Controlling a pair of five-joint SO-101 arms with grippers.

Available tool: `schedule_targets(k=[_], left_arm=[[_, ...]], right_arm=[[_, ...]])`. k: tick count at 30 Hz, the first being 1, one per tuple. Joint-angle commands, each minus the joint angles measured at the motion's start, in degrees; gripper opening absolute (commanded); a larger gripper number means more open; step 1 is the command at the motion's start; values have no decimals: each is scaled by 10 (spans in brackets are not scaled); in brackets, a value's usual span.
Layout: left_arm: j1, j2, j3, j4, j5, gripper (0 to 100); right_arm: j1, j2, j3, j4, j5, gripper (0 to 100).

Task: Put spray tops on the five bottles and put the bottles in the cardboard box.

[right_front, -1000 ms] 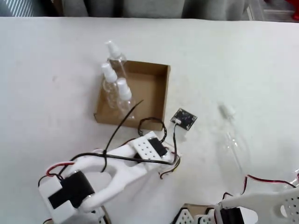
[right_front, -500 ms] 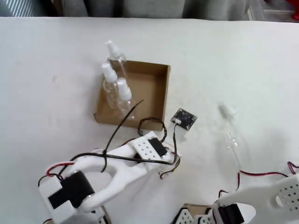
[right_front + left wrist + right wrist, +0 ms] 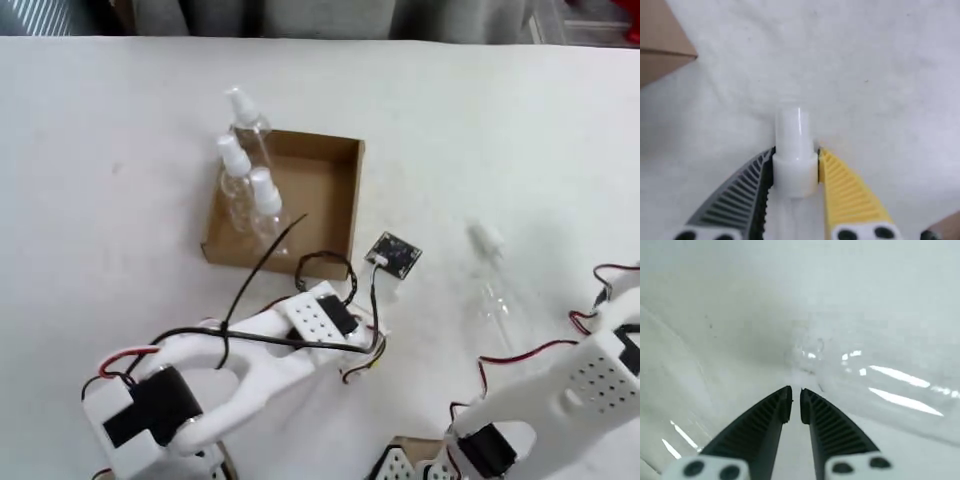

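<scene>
Bottles (image 3: 237, 172) logged in the high view: three with tops on, upright along the left wall of the box (image 3: 325, 185). Whether the farthest one stands inside or just outside cannot be told. A fourth, the lying bottle (image 3: 497, 300), is seen flat on the desk (image 3: 120, 120), well apart from the box, with a white top at its far end. The left arm (image 3: 250, 365) is placed just in front of the box, the right arm (image 3: 575, 385) near the lying bottle's base.

Left wrist view: the left gripper (image 3: 795, 155) is clamped on a white spray top (image 3: 794, 127), held at its collar between one grey and one yellow finger. Bare desk is seen beyond, with a box corner nearby. Whether a bottle hangs beneath the top cannot be told.

Right wrist view: the right gripper (image 3: 795, 405) is drawn almost fully together, with nothing held. The lying bottle (image 3: 860, 370) is seen just ahead as clear glints.

Judged step: the lying bottle is to be picked up. The jaws would need to be spread wide before descent and set across the body, since a clear cylinder is likely to roll.

Layout and spacing are read from the high view; jaw states and the hold on the top are read from the wrist views.
</scene>
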Motion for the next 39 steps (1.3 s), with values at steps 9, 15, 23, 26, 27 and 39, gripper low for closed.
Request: schedule_targets(k=[9, 15, 23, 26, 27, 39], left_arm=[[6, -36, 1, -8, -32, 20], [6, -36, 1, -8, -33, 20], [6, -36, 1, -10, -34, 20], [6, -36, 1, -11, -34, 20], [6, -36, 1, -11, -34, 20], [6, -36, 1, -11, -34, 20]], right_arm=[[-84, 6, -163, -7, -13, 16], [-93, -48, -220, 102, 88, 17], [-9, -158, -3, 101, 301, 16], [16, -211, 98, 98, 361, 16], [24, -227, 123, 98, 376, 16], [141, -346, 372, -124, 474, 16]])
